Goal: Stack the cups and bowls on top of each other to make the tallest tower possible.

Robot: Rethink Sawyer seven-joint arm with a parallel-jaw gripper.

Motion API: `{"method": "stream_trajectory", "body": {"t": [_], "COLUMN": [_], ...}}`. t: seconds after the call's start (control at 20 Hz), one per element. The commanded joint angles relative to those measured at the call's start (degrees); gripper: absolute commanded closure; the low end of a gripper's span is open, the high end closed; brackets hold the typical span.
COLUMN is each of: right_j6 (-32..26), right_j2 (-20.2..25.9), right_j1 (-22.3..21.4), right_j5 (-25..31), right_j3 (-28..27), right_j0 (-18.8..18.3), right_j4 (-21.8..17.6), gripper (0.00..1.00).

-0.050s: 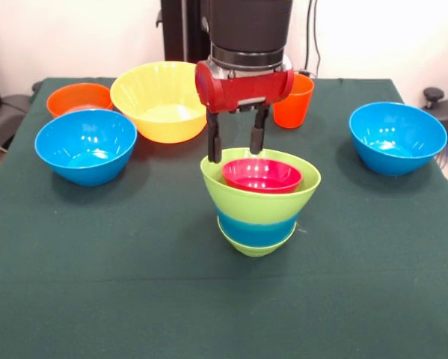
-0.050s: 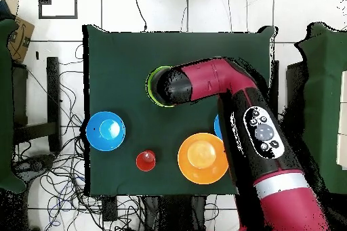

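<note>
The tower (image 1: 258, 217) stands mid-table: a small green bowl at the bottom, a blue one, then a large lime bowl (image 1: 262, 200) with a red-pink bowl (image 1: 262, 176) resting inside it. My gripper (image 1: 236, 148) hangs open over the tower's far rim, fingers apart, holding nothing. Its left finger (image 1: 214, 142) hangs just over the lime rim. Farther back stands the orange cup (image 1: 293, 101). In the overhead view the arm covers the tower except a sliver of green rim (image 2: 150, 82).
A big yellow bowl (image 1: 160, 101), an orange bowl (image 1: 79, 99) and a blue bowl (image 1: 85, 146) sit at the back left. Another blue bowl (image 1: 397, 137) is at the right. From overhead, a blue bowl (image 2: 106, 131), the cup (image 2: 146, 160) and the yellow bowl (image 2: 202, 157) show.
</note>
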Motion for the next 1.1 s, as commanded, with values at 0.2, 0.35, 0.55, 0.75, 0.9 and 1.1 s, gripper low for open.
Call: {"method": "stream_trajectory", "body": {"t": [0.2, 0.35, 0.55, 0.75, 0.9, 1.1], "right_j6": [-3.63, -3.71, -3.8, -4.01, -4.31, -5.41], "right_j2": [-1.13, -1.11, -1.22, -1.31, -1.28, -1.28], "right_j1": [-1.45, -1.64, -1.71, -1.84, -2.06, -2.44], "right_j5": [6.42, 6.63, 6.43, 6.47, 6.47, 6.82], "right_j3": [4.49, 4.6, 4.75, 4.88, 5.14, 5.77], "right_j0": [0.92, 0.88, 0.83, 0.79, 0.6, -0.08], "right_j4": [0.77, 1.03, 1.15, 1.28, 1.36, 1.18], "gripper": [0.0, 0.0, 0.0, 0.0, 0.0, 0.0]}}
